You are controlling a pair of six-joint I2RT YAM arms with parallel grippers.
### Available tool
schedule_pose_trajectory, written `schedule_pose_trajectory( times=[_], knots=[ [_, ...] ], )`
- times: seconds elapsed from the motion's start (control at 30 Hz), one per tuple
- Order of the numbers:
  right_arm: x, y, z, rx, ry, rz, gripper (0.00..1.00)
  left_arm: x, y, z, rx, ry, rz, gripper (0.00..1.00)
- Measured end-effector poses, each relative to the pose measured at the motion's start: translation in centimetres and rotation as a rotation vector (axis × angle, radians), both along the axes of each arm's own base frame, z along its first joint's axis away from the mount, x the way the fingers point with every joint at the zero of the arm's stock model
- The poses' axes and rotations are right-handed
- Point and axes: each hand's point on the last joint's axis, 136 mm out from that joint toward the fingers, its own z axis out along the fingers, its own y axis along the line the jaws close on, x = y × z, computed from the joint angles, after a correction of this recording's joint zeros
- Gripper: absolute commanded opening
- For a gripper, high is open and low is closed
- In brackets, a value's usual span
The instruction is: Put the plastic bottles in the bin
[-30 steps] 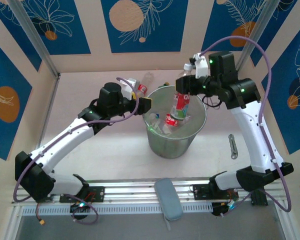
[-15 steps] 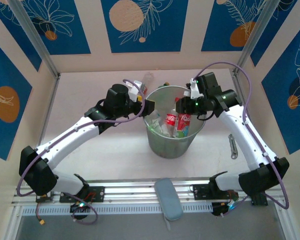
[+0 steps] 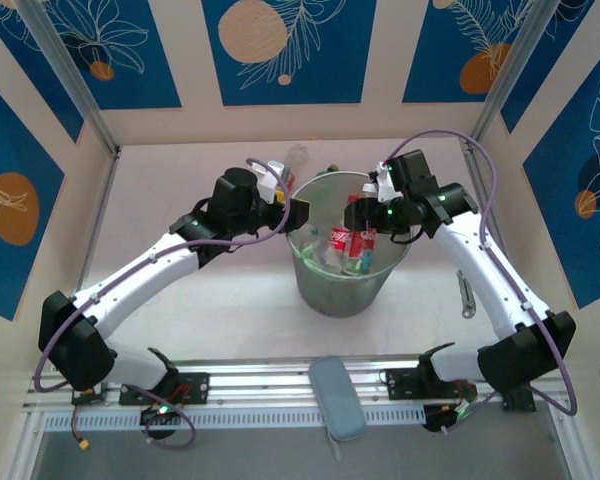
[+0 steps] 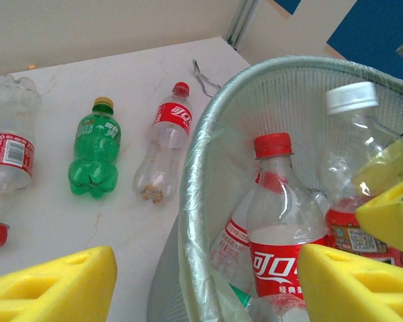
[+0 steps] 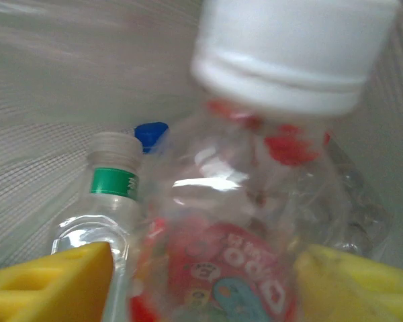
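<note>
The bin (image 3: 320, 285) stands mid-table with several plastic bottles inside, among them a red-capped cola bottle (image 4: 279, 225) and a green-banded clear one (image 5: 107, 201). My right gripper (image 3: 360, 213) is down inside the bin's far rim, open. A blurred white-capped, red-labelled bottle (image 5: 255, 221) sits loose between its yellow pads (image 5: 54, 282). My left gripper (image 4: 201, 288) is open, straddling the bin's left rim (image 4: 205, 144) and holding nothing. On the table behind the bin lie a green bottle (image 4: 94, 154), a red-capped bottle (image 4: 166, 141) and a clear red-labelled bottle (image 4: 7, 151).
A metal tool (image 3: 465, 292) lies on the table right of the bin. A grey case (image 3: 337, 397) rests on the rail at the near edge. The back wall stands close behind the loose bottles (image 3: 290, 170).
My right gripper came down into the bin with the white-capped bottle and opened, so the bottle is now loose. The left gripper shifted slightly toward the bin's rim.
</note>
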Motion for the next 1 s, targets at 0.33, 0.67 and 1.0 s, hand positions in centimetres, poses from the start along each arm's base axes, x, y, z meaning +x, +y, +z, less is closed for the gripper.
schedule_pose_trajectory(
  times=[0.33, 0.67, 1.0],
  knots=[
    [0.5, 0.7, 5.4, -0.006, -0.145, 0.062, 0.64, 0.0, 0.0, 0.1, -0.003, 0.0, 0.003, 0.63],
    [1.0, 0.3, 0.3, -0.058, -0.035, 0.054, 0.55, 0.1, -0.1, 0.4, -0.019, 0.004, 0.01, 0.51],
    [0.8, -0.5, 5.1, 0.0, -0.173, 0.034, 0.63, 1.0, -0.9, 0.8, -0.041, 0.023, 0.023, 0.25]
  ],
)
